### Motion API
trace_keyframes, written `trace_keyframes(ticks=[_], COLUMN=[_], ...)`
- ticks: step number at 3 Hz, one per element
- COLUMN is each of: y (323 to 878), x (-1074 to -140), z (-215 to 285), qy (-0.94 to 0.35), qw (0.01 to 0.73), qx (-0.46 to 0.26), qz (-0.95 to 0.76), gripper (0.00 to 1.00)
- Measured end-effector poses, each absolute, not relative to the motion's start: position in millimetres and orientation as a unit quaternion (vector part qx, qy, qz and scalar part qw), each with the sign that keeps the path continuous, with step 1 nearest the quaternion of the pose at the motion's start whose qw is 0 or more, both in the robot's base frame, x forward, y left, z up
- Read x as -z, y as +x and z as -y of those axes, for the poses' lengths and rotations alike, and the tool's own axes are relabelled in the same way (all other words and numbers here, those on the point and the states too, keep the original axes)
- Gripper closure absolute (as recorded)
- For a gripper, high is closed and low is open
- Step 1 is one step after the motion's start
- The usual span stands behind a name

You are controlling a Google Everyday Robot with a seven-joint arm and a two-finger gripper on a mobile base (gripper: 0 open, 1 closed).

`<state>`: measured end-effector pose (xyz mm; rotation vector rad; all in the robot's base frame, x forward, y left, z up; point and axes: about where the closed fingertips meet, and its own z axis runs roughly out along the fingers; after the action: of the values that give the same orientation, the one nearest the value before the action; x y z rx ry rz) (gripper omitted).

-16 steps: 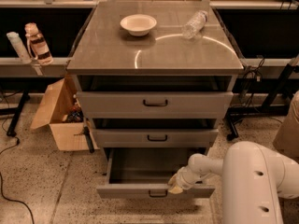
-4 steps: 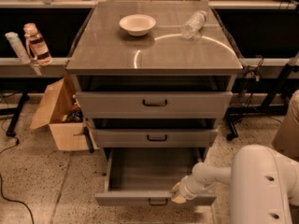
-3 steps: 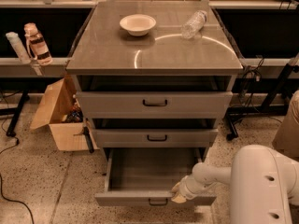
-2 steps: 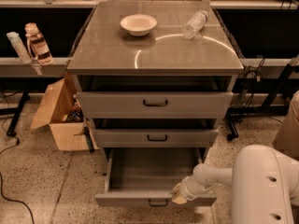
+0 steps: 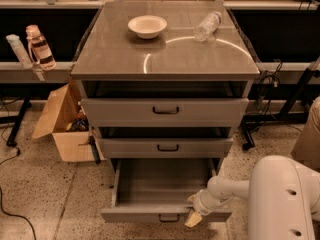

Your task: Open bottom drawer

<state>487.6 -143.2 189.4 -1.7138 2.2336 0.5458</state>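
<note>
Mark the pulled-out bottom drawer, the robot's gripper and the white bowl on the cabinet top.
Grey flat-fronted metal bottom drawer (image 5: 140, 215): camera view, left part of its front panel.
Gripper (image 5: 193, 218): camera view, its tip at the drawer's front edge.
White round bowl (image 5: 147, 26): camera view, centre of its hollow.

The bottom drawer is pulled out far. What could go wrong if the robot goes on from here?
The hand sits at the front of the bottom drawer, right of its handle: an off-centre pull may jam it. The drawer is far out already; more pulling may bring it right out.
</note>
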Motion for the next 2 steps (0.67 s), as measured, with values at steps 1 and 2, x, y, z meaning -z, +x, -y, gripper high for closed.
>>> trace_keyframes(ticks=[1,2], y=[485.9,482.7], x=[-187.2,-175.5], z=[143.5,150.3], qy=[-0.59,-0.582], qw=[0.137,0.138], qx=[-0.191,-0.196], qz=[-0.772,-0.777], gripper=[0.0,0.04])
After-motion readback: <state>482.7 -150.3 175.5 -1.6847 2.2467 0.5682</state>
